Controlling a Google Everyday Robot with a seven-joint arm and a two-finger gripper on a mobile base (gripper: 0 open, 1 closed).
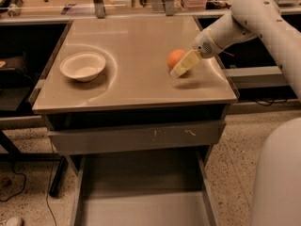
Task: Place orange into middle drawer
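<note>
One orange (174, 58), one white bowl (83, 66), one open middle drawer (141, 210). Gripper (178, 68) against orange's right side on tabletop (136, 79); grip state cannot be told.

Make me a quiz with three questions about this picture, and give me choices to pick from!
1. The middle drawer is:
A pushed shut
B pulled open
C lying on the floor

2. The tabletop holds:
A one bowl
B two
C three

3. The orange is:
A in the bowl
B in the middle drawer
C on the tabletop, right by the claw

Answers:
1 B: its bare grey floor shows below the tabletop.
2 A: only a single white bowl stands there.
3 C: the orange rests on the tabletop with the claw at its side.
</note>
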